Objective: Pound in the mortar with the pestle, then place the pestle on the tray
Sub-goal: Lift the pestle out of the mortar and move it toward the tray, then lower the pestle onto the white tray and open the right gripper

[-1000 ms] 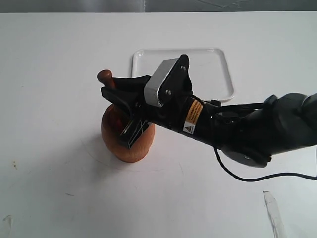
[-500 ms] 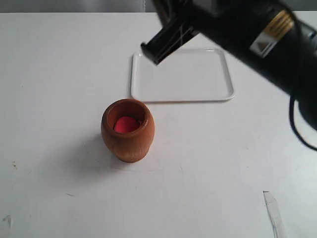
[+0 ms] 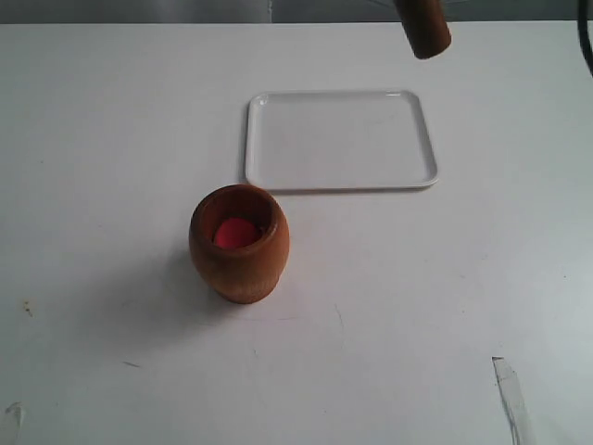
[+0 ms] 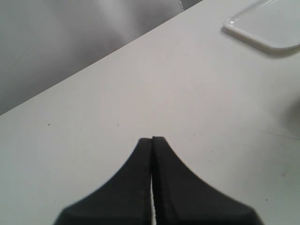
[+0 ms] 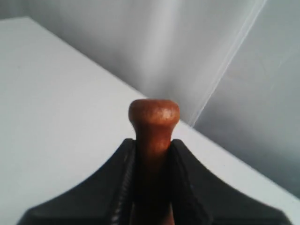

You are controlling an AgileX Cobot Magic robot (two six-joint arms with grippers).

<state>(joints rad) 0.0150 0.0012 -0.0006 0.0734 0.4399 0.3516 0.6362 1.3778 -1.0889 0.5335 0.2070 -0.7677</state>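
Right gripper (image 5: 152, 147): jaws clamp the pestle (image 5: 153, 115) below its knob, aloft at 1 o'clock from the tray (image 3: 341, 139). Left gripper (image 4: 152, 140): jaws fully closed, empty. The mortar (image 3: 239, 264) stands on the desk (image 3: 111, 139) at the tray's 7 o'clock.

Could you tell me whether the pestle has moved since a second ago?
Yes. The pestle has left the mortar and now shows past the tray's far right corner.

White tabletop (image 3: 93, 111); pale strip (image 3: 512, 400) lying flat on it; grey backdrop (image 4: 70, 37) behind.
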